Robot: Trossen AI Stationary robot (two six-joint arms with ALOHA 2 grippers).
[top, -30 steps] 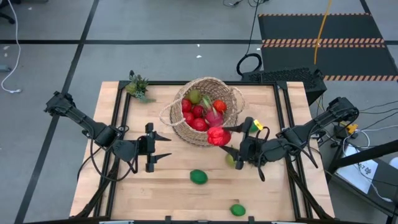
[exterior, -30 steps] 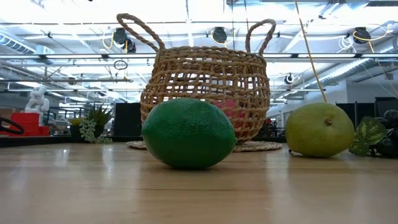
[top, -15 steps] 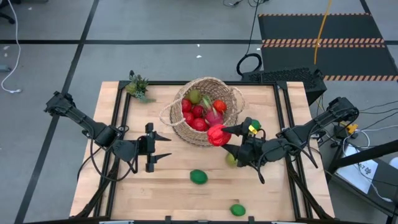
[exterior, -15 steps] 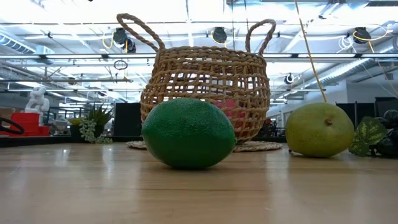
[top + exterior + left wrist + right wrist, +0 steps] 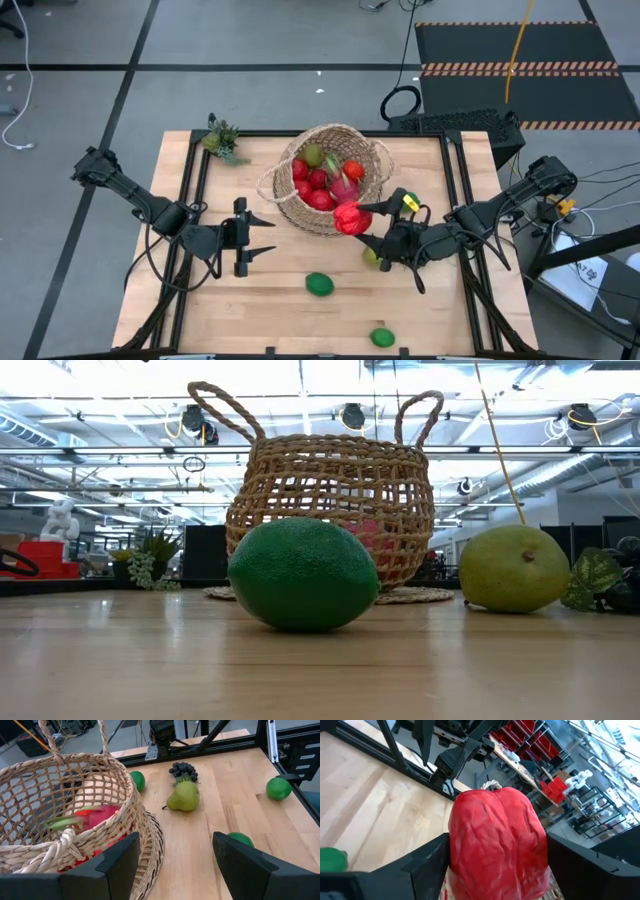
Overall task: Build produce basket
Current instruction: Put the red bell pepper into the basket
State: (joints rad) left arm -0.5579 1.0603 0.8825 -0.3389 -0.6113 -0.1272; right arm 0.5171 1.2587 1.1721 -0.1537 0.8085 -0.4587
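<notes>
Woven tan wicker, the round basket (image 5: 328, 178) sits at the far middle of the wooden table (image 5: 280, 310) and already holds a heap of red apples and tomatoes (image 5: 310, 185), a pink dragonfruit (image 5: 344, 188) and a green piece at its far rim. The right gripper (image 5: 368, 224) hangs at the basket's near right edge with its jaws closed around a glossy red bell pepper (image 5: 350, 217), which the right wrist view shows filling the gap between the fingers. That pepper looks to be the next piece going in. Left outside are a yellow-green pear (image 5: 183, 798) and a bunch of dark grapes (image 5: 183, 769) beside the right arm, plus three green limes (image 5: 319, 284) lying apart, two on the near half of the table and one right of the basket. The job seems somewhat past halfway. The left gripper (image 5: 262, 236) waits left of the basket, jaws apart and empty. A small green spiky plant (image 5: 221, 138) stands at the far left corner.
</notes>
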